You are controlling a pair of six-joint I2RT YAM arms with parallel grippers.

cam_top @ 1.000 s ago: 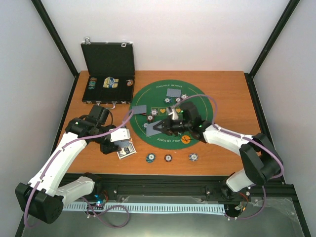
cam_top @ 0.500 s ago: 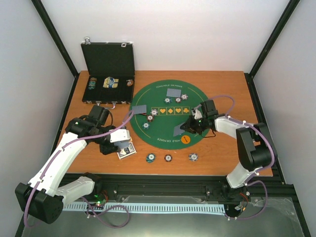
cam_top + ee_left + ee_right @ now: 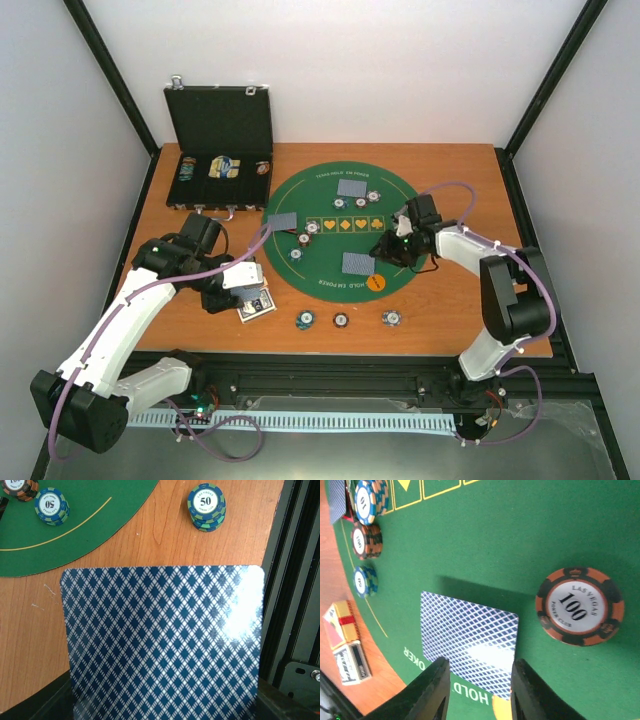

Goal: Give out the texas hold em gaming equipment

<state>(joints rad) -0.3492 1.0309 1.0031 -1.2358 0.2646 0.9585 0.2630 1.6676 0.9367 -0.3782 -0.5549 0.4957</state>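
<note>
White panels close off the cell on three sides, and the wooden bench (image 3: 450, 160) carries a round green mat (image 3: 300, 190) near its middle. I have the right gripper (image 3: 480, 662) low over the mat's near right part, fingers apart and nothing clamped. The dealt card (image 3: 467, 635) lies face down, flat on the felt straight ahead of that gripper, its near edge reaching in between the two fingers. From overhead, its long axis runs parallel to the bench's near edge. Just beside it on the felt sits an orange chip (image 3: 580, 606) marked "100", "LAS VEGAS" and "POKER CLUB". White lettering by the fingers reads "HOLD" and "OKER".

The left gripper (image 3: 248, 290) hangs over card boxes on the wood off the mat's near left rim, clamped on a blue diamond-backed held card (image 3: 165, 645); I cannot tell whether it is one card or a pack. Beyond it stand two blue chip stacks marked "50", one on the wood (image 3: 206, 507) and one on the felt (image 3: 51, 506).

I judge the dealt card placed, so the coming move turns on the held card. It lies well apart from the right gripper, across the mat, and the left arm is far nearer. A black case (image 3: 220, 150) stands open at the far left corner.
</note>
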